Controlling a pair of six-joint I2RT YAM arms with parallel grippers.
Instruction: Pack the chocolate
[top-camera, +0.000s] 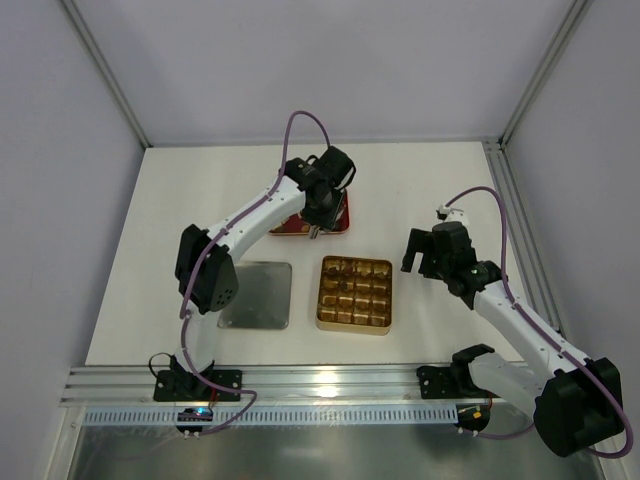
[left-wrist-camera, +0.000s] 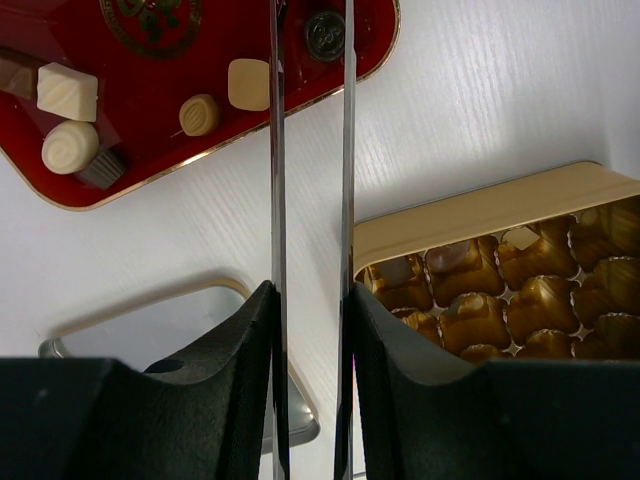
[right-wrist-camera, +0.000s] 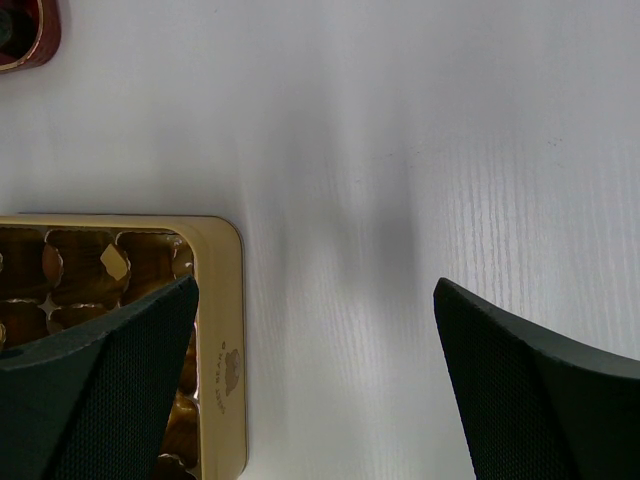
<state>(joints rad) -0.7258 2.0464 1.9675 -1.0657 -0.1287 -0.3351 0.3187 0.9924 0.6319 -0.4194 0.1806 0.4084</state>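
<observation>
Table: a white table (top-camera: 200, 180) seen from above, with two white arms reaching in from the 6 o'clock edge.
Lid: a flat grey lid (top-camera: 258, 295) lies at 9 o'clock from the gold tin, near it but not touching.
Left gripper: the left gripper (top-camera: 316, 230) hangs over the red tray. Its two long thin blades stand a narrow gap apart. Nothing shows caught between them, though the tips run off the top of the wrist view.
Red tray: a small red tray (left-wrist-camera: 150, 140) with a gold rim sits at 11 o'clock from the tin.
Chocolate: the chocolate (left-wrist-camera: 67, 91) lies loose in the tray. There is a white cube, a cream swirl, a tan round, a cream square and a dark disc below the blades.
Gold tin: a square gold tin (left-wrist-camera: 470, 210) with a grid of moulded cells. Whether any cell is filled is unclear.
Right gripper: the right gripper (right-wrist-camera: 315, 285) hovers over bare table at 3 o'clock from the tin, fingers wide apart and empty.
Handling: the pieces look very light, firm and smooth, and are likely easy to dent, chip or flick away.
Where to hold: probably across the flat opposite sides of a cube, or the widest middle of a round, with a gentle squeeze.
</observation>
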